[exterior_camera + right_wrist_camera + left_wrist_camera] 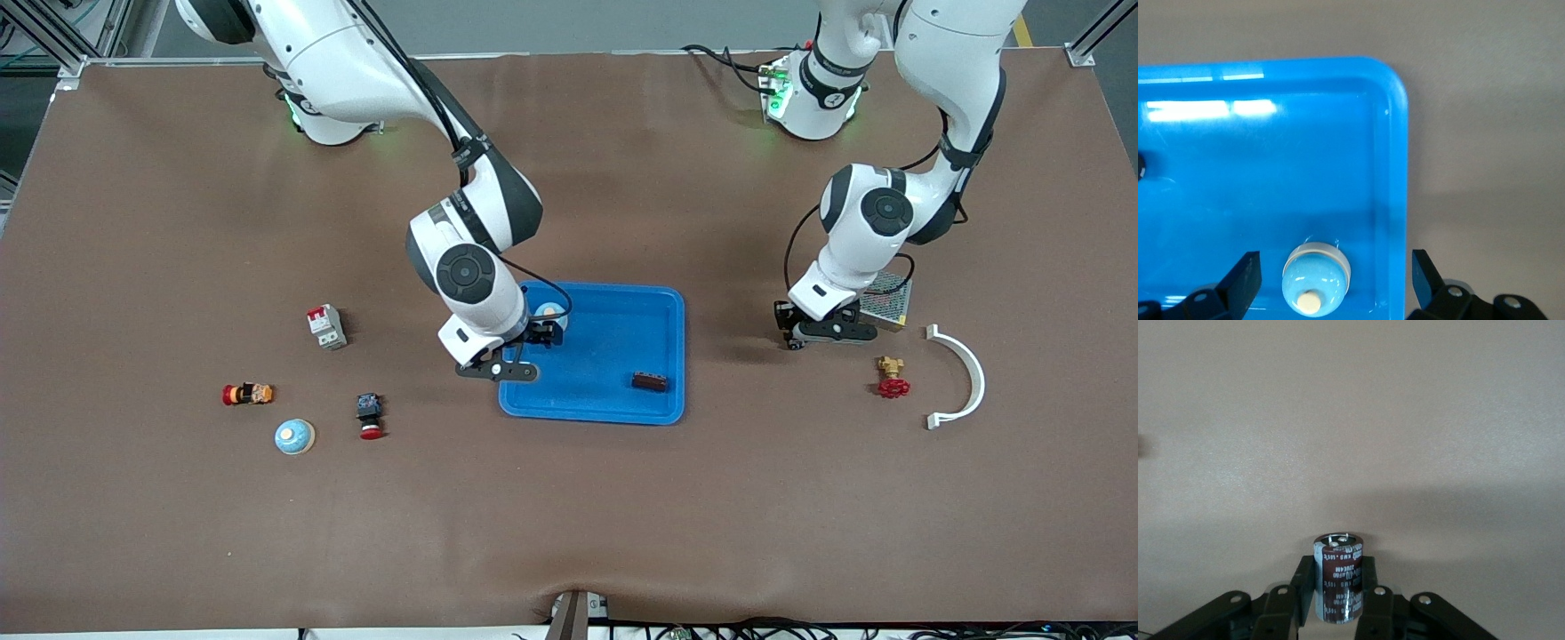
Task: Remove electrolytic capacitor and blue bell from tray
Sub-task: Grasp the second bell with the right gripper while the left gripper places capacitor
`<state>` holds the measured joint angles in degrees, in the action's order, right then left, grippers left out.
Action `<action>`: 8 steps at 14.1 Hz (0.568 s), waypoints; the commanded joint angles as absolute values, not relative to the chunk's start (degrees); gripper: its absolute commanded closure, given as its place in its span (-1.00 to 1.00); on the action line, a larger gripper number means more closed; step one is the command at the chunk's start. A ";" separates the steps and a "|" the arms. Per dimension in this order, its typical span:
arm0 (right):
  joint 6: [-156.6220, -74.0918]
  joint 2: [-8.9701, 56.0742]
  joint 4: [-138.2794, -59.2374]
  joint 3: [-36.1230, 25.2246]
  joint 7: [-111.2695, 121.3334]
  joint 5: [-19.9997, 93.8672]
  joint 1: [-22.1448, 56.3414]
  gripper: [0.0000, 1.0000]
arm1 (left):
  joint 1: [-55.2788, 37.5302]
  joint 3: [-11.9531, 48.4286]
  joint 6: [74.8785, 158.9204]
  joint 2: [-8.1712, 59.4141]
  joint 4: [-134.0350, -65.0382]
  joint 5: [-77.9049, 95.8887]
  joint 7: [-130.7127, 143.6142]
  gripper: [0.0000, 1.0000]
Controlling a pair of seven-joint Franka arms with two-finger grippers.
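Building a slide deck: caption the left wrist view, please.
Left hand shut on an electrolytic capacitor, over bare brown table.

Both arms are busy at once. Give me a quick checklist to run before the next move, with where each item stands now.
1. Left gripper shut on the capacitor: ok.
2. Capacitor out of the tray, over bare table: ok.
3. Right gripper open, fingers either side of the blue bell: ok.
4. Bell sitting in the tray near its corner, not yet gripped: ok.
5. Rim clear of the outer finger: cannot tell.
6. Brown block lying apart from the bell: ok.
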<state>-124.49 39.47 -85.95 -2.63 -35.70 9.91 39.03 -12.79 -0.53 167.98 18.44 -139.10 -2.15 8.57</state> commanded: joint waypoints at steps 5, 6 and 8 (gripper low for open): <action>-128.40 39.99 -88.77 -3.25 -38.49 9.93 43.59 -1.00 | -13.01 -0.62 168.93 19.77 -138.08 -3.43 9.14 1.00; -128.76 40.25 -88.86 -3.25 -38.50 9.93 43.85 -1.00 | -13.01 -0.62 168.93 19.86 -138.08 -3.43 9.14 1.00; -128.93 41.04 -88.86 -3.25 -38.50 9.84 44.30 -1.00 | -13.01 -0.62 168.93 19.86 -137.99 -3.43 9.14 -0.27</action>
